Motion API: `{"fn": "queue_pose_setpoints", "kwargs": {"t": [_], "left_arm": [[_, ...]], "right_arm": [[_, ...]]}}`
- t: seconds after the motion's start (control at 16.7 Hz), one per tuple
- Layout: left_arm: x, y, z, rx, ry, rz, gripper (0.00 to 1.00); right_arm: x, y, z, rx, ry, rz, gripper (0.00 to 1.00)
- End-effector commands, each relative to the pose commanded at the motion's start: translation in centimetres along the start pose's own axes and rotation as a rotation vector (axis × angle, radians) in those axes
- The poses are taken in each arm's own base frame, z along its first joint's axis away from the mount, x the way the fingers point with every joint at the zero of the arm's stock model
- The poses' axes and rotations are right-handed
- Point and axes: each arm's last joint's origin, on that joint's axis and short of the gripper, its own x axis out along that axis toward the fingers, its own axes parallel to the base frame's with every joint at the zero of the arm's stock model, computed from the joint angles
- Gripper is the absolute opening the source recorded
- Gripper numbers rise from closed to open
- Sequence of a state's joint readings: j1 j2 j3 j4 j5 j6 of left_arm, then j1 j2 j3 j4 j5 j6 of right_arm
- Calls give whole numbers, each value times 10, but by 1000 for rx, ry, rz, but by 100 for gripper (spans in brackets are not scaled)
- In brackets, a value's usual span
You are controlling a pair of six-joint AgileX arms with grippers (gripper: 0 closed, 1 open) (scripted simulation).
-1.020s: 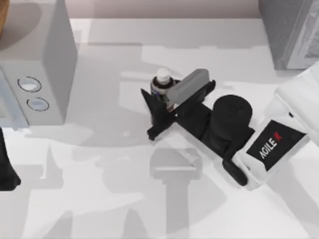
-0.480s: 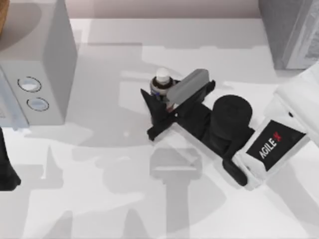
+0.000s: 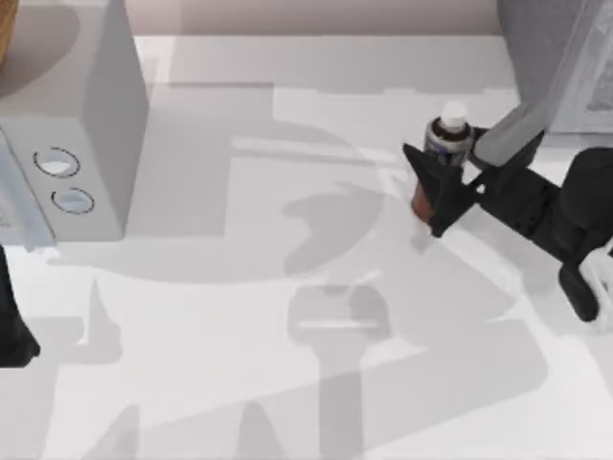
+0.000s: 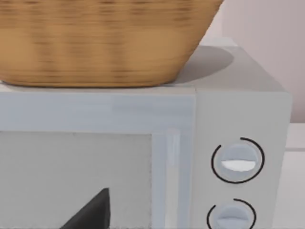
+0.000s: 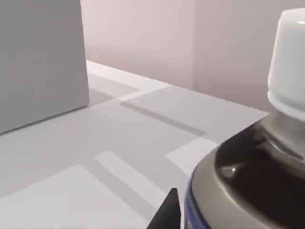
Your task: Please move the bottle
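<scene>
The bottle (image 3: 447, 135) has a white cap, a dark neck, a grey-blue label and reddish-brown contents showing at its base. It is held upright above the back right of the table in the top view. My right gripper (image 3: 443, 165) is shut on its body, with one dark finger (image 3: 428, 182) along its left side. The right wrist view has the bottle (image 5: 248, 176) very close, white cap uppermost, and a dark fingertip (image 5: 167, 212) beside it. My left arm (image 3: 11, 326) is parked at the table's left edge.
A grey microwave (image 3: 67, 125) with two round knobs stands at the back left; a woven basket (image 4: 95, 38) sits on top of it. A tall grey box (image 3: 556, 57) stands at the back right corner, close behind the bottle.
My right gripper has carried the bottle from the table's middle to the right and slightly back, toward the grey box. The left arm has not moved.
</scene>
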State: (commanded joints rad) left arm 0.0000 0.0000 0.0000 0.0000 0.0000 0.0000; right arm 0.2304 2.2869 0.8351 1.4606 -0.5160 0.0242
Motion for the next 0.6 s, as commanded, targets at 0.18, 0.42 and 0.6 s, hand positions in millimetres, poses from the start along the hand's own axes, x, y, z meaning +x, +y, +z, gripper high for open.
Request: {"fn": "queue_pose_setpoints", "kwargs": {"t": [0.18, 0.42, 0.6], "left_arm": [[0, 0, 0, 0, 0, 0, 100], [0, 0, 0, 0, 0, 0, 100], [0, 0, 0, 0, 0, 0, 100]], "right_arm": [[-71, -57, 9, 6, 8, -4, 0], [-156, -89, 25, 3, 8, -7, 0], [-187, -91, 33, -5, 5, -9, 0]]}}
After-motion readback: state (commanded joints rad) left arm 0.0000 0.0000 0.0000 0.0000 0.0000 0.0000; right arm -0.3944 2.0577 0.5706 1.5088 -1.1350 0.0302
